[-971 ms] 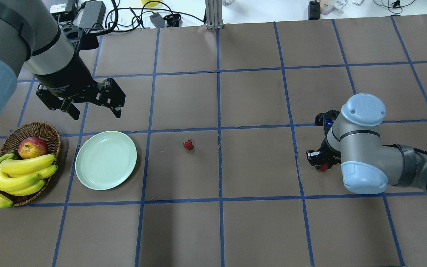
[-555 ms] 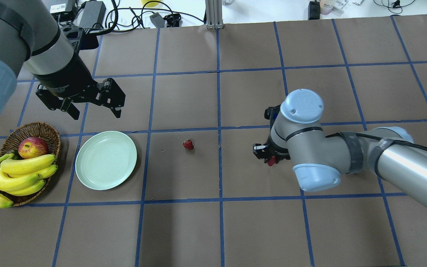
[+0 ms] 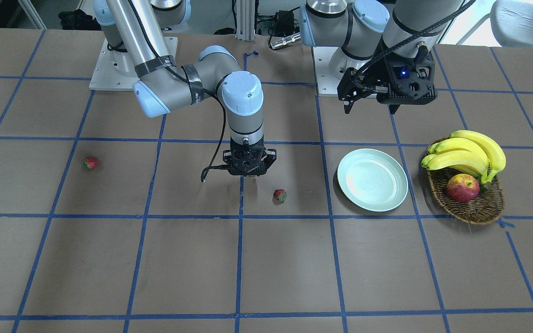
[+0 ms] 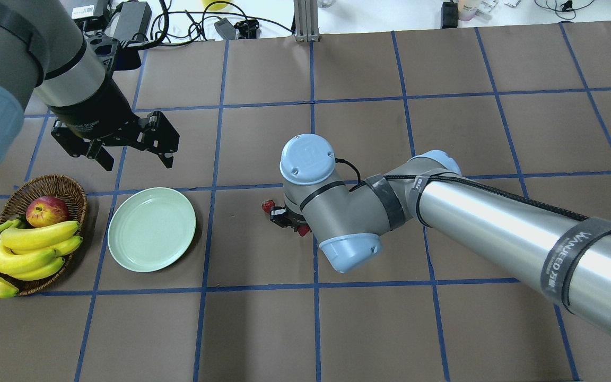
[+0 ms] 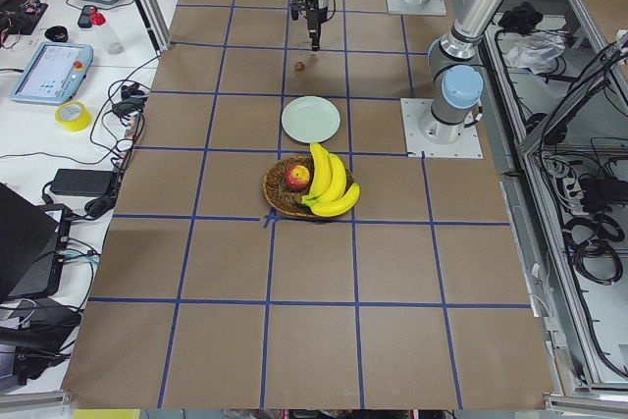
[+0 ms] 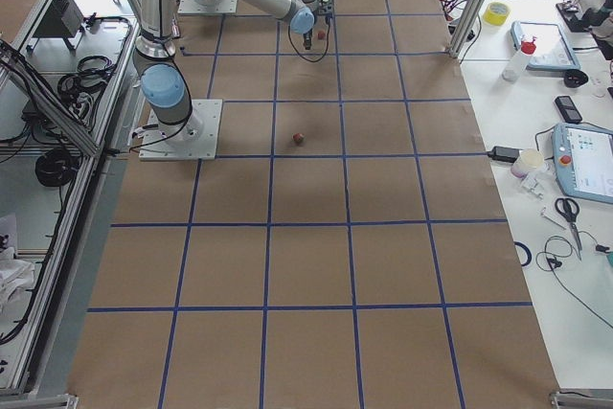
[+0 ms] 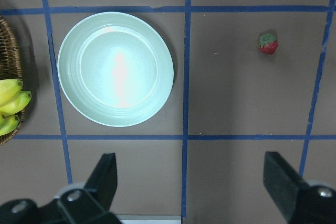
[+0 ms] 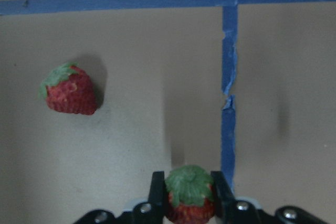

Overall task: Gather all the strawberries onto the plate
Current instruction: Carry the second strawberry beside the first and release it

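Observation:
My right gripper (image 8: 188, 196) is shut on a strawberry (image 8: 190, 184), red with a green cap, held above the table centre (image 4: 302, 229). A second strawberry (image 8: 69, 89) lies on the mat just left of that gripper (image 4: 288, 220), also seen in the front view (image 3: 279, 195). A third strawberry (image 3: 91, 162) lies far off on the robot's right side. The pale green plate (image 4: 151, 229) sits empty left of centre. My left gripper (image 4: 138, 162) hangs open and empty above the mat behind the plate (image 7: 115, 69).
A wicker basket (image 4: 75, 191) with bananas (image 4: 29, 249) and a red apple (image 4: 46, 210) stands left of the plate. Cables and power bricks (image 4: 130, 18) lie beyond the table's far edge. Blue tape lines grid the brown mat.
My right arm has swept left across the table with the strawberry in its grip, ending beside the centre strawberry. The left arm has not moved.

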`<state>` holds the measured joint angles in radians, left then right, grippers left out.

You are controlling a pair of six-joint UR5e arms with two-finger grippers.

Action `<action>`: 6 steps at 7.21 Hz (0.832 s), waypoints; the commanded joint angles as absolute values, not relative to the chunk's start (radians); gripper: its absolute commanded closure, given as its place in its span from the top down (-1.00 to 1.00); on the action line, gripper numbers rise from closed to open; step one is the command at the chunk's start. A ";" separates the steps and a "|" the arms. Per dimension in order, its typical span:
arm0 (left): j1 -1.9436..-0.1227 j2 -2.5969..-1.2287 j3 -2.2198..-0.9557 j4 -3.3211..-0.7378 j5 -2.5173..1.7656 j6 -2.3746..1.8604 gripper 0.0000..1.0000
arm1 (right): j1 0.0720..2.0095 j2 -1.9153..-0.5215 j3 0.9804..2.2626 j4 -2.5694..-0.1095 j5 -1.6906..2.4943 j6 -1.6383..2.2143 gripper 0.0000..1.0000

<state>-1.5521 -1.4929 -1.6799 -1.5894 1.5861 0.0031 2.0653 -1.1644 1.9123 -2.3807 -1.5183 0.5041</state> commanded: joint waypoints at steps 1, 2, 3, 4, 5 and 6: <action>-1.551 -1.493 -1.680 -1.589 1.586 0.003 1.00 | 2.082 -1.144 1.907 -2.378 -1.503 0.515 -0.69; -1.551 -1.493 -1.680 -1.589 1.586 0.003 1.00 | 2.082 -1.140 1.914 -2.376 -1.497 0.505 -0.45; -1.551 -1.491 -1.680 -1.589 1.586 0.003 1.00 | 2.082 -1.143 1.914 -2.334 -1.488 0.489 -0.22; -1.551 -1.493 -1.680 -1.589 1.586 0.003 1.00 | 2.082 -1.140 1.908 -2.326 -1.486 0.480 0.43; -1.551 -1.493 -1.680 -1.589 1.586 0.003 1.00 | 2.082 -1.140 1.908 -2.324 -1.458 0.466 0.77; -1.551 -1.493 -1.680 -1.588 1.586 0.003 1.00 | 2.080 -1.141 1.904 -2.312 -1.457 0.463 1.00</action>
<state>-1.5509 -1.4924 -1.6797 -1.5888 1.5862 0.0031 2.0814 -1.1406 1.9080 -2.3248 -1.4682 0.4725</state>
